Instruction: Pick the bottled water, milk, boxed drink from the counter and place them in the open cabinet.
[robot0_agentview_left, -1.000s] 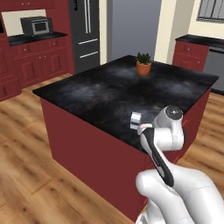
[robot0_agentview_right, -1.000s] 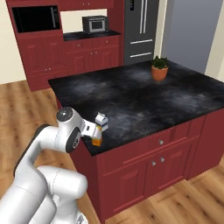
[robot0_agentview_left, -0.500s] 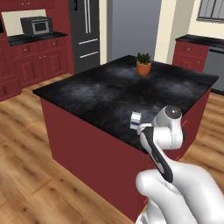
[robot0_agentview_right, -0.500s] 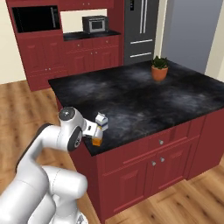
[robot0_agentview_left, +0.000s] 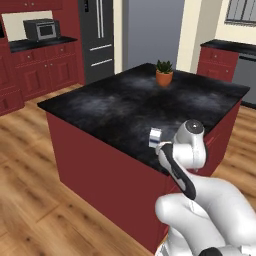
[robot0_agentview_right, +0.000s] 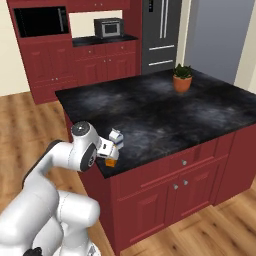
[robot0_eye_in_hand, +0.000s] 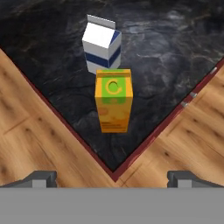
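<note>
My gripper (robot0_eye_in_hand: 112, 177) hangs above counter corner, jaws spread wide, nothing between them; fingertips (robot0_eye_in_hand: 40, 178) at bottom of hand view; boxed drink (robot0_eye_in_hand: 113, 106) stands upright on black counter (robot0_eye_in_hand: 175, 52) just inside near corner, below my hand; milk (robot0_eye_in_hand: 102, 48) upright just behind it, close but apart; in right base view milk (robot0_agentview_right: 116, 138) sits beside my wrist; potted plant (robot0_agentview_right: 182, 78) at far side of counter.
</note>
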